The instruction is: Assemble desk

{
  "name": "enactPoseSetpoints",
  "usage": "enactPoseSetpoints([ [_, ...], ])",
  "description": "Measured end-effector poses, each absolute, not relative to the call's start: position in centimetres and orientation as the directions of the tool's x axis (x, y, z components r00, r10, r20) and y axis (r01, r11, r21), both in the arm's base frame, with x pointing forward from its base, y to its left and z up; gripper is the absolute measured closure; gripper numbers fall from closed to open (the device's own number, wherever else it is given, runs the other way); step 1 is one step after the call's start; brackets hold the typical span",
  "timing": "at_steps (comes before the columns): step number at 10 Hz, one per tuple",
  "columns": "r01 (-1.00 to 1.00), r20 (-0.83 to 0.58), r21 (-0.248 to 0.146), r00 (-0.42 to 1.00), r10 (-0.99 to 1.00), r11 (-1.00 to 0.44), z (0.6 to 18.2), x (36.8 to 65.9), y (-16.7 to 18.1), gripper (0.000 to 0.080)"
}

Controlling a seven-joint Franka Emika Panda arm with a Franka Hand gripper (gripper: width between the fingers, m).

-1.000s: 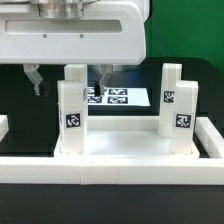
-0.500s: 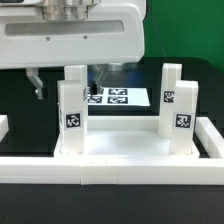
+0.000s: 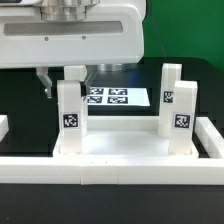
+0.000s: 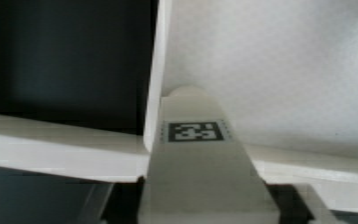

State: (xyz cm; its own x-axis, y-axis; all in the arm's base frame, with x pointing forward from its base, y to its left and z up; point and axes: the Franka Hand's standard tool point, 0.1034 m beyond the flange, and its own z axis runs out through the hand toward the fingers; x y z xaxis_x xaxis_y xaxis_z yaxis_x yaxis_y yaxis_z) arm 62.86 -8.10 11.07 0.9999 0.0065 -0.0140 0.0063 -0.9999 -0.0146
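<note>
Gripper [image 3: 66, 78] hangs low under the big white arm housing, toward the exterior view's left, at the front of the desk [image 3: 120, 145]. Jaws drawn in narrow, one finger [image 3: 45, 82] showing just to the exterior view's left of the front left leg [image 3: 74, 78], the other finger just to the right of that leg; the leg top sits between them. The pads press on the leg. Wrist view is close and blurred: a white post with one small black-and-white tag [image 4: 195, 131] runs up the middle of the frame, white slab on the right, dark surface on the left; dark fingers show on both sides of the post at the bottom. Desk lies upside down on the black surface [image 3: 20, 100], tabletop slab flat, four square white legs standing upright from it. Front left leg [image 3: 68, 115] and front right leg [image 3: 184, 112] each carry a tag on the face toward the camera; rear right leg [image 3: 169, 92] also shows a tag. Desk is below and mostly behind and to the right of the gripper, the front left leg reaching up between the fingers. Long white border bar [image 3: 110, 168] runs across the front, touching the slab edge. Marker board [image 3: 118, 97] lies flat behind the desk, seen between the legs.
</note>
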Motion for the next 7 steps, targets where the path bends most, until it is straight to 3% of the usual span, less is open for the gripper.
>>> enactPoseSetpoints([
  [3,-0.314,-0.037,-0.023,0.949,-0.313,-0.949,11.0,62.3,-8.1,0.0514],
  [7,-0.544,-0.098,-0.003,0.835,-0.541,-0.839,11.1,60.9,-7.4,0.0494],
])
